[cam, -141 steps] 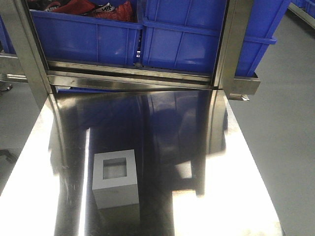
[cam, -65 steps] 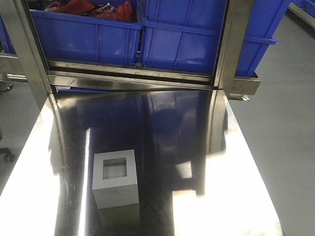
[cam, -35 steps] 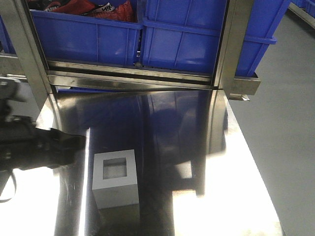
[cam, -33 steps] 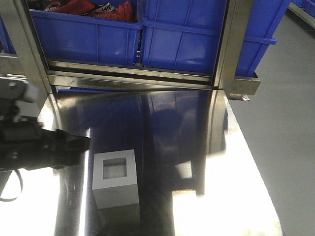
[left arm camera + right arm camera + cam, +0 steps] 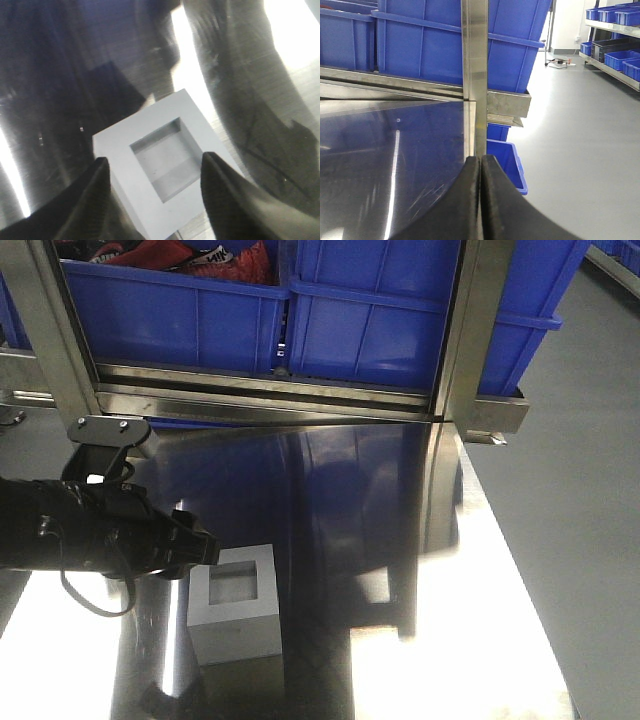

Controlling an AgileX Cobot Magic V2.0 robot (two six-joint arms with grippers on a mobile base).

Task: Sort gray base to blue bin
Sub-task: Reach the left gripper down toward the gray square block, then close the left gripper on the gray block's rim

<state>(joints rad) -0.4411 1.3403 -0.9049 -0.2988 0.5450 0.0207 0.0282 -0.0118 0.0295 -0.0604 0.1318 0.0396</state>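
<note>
**Left claw over base, grasp not made**

Steel table (image 5: 480, 620) carries only the gray base (image 5: 235, 605), near its front-left. The blue bin (image 5: 380, 330) sits on the rack past the table's far edge, well apart from the base. The left gripper (image 5: 200, 548) is the nearer one, just beside the base's upper-left corner. In the wrist view the base (image 5: 160, 170) lies right below the left gripper (image 5: 155, 162), recess up, framed between the fingers (image 5: 100, 185). It is cube-like with no long axis, but its sides look skewed to the finger line; a wrist turn is likely needed. Jaws are spread wide, holding nothing; contact not evident. The right gripper (image 5: 480, 165) is pinched closed, empty, off by the table's right edge.
</note>
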